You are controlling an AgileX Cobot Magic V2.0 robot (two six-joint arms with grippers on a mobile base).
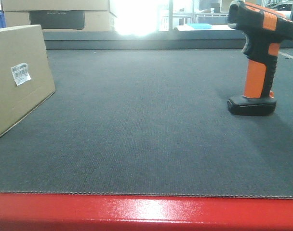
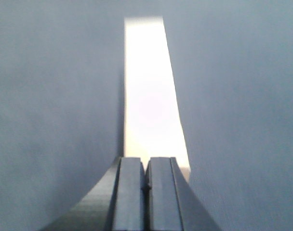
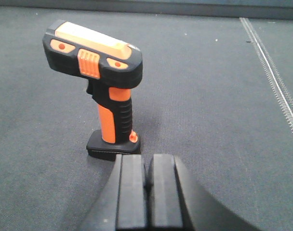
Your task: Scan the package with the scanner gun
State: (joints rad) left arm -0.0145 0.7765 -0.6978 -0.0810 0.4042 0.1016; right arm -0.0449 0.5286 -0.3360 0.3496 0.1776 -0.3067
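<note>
The package (image 1: 19, 79), a plain tan cardboard box with a small white barcode label (image 1: 20, 73), stands at the left edge of the front view. The scanner gun (image 1: 259, 53) stands upright on its flat black foot at the right; the right wrist view shows the scanner gun (image 3: 100, 82) just beyond my right gripper (image 3: 147, 161), which is shut with nothing between its fingers. My left gripper (image 2: 146, 163) is shut and empty, facing a bright strip (image 2: 149, 96) between grey surfaces. Neither arm shows in the front view.
A dark grey mat (image 1: 151, 125) covers the table, with a red edge (image 1: 146, 211) at the front. Bigger cardboard boxes (image 1: 57, 14) with a dark panel stand at the back left. A pale seam (image 3: 276, 82) runs along the mat to the right of the scanner.
</note>
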